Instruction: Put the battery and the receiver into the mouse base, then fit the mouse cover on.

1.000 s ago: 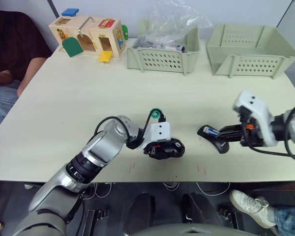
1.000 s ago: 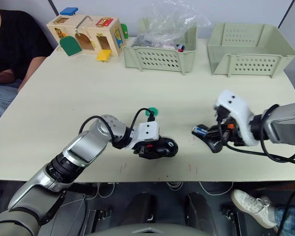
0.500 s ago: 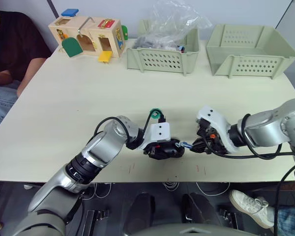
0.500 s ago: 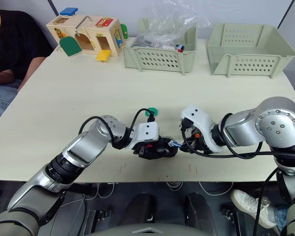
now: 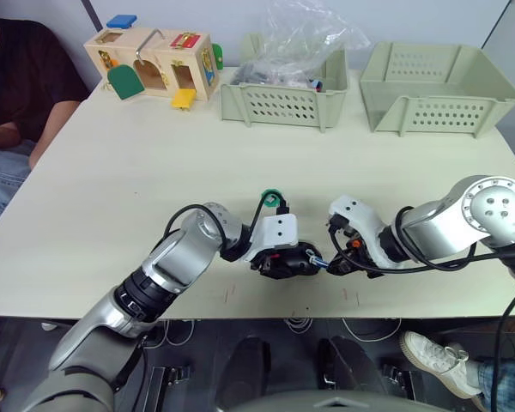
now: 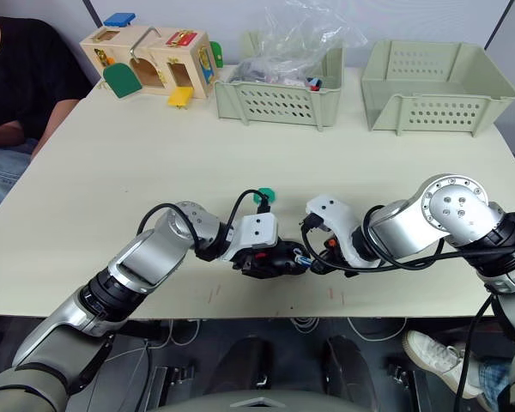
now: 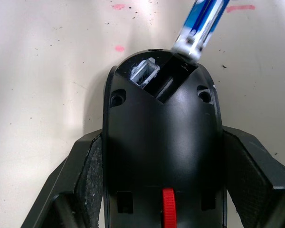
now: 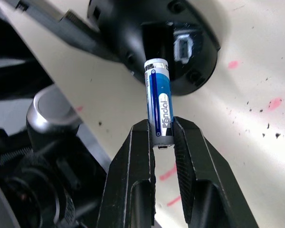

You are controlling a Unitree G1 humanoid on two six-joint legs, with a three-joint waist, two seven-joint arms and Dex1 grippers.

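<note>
2 wrist views give me what the head views hide: my right gripper pinches 1 slim blue-and-white battery, its free end at the open slot of the matte black mouse base. My left gripper clamps that base on the table near its front edge. 2 perforated green bins stand behind.

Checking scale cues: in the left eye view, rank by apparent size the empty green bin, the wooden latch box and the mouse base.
1. Empty green bin
2. Wooden latch box
3. Mouse base, though it lies nearer the camera
</note>
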